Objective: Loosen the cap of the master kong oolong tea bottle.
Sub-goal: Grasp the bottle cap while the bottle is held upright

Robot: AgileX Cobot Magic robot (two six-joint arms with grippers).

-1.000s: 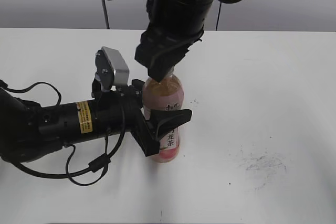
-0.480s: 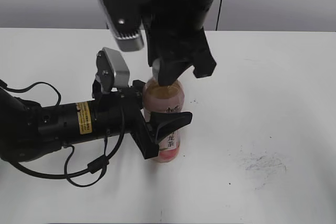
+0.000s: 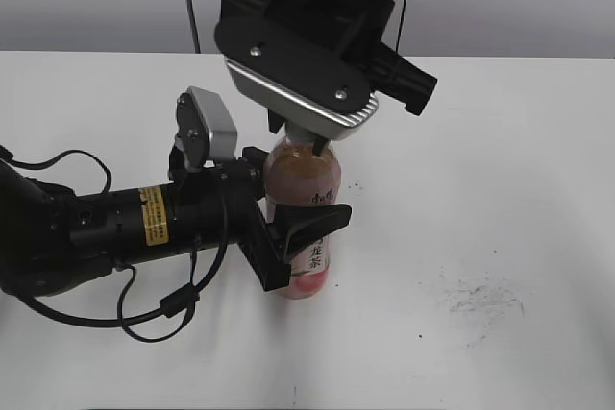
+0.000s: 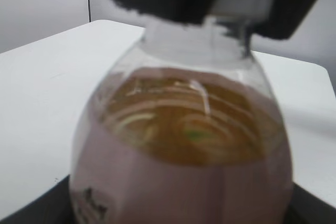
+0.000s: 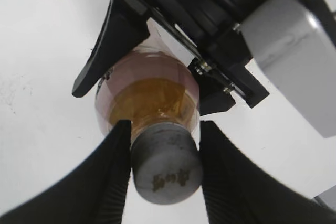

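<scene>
I see the master kong oolong tea bottle [image 3: 303,228] standing upright on the white counter [image 3: 500,180], a little left of the middle. My left hand [image 3: 306,237] comes in from the side, and its two black fingers are clamped on the labelled body of the bottle. In the left wrist view the bottle's shoulder [image 4: 184,145] fills the picture, blurred, with amber tea below the neck.

My right hand [image 5: 163,166] reaches down from above. In its wrist view the two dark fingers [image 5: 113,177] sit pressed against either side of the cap [image 5: 167,170], so I read it as closed on the cap. The cap's grey top with a small dark print faces the camera, and it sits on the neck above the tea.

Compared with a second ago, the right wrist has turned about the bottle's axis: the silver camera housing [image 3: 303,79], which was tucked up at the top left, now sweeps across the front above the bottle. The bottle and the left hand have kept their place. Whether the cap has lifted at all on its thread I cannot tell.
</scene>
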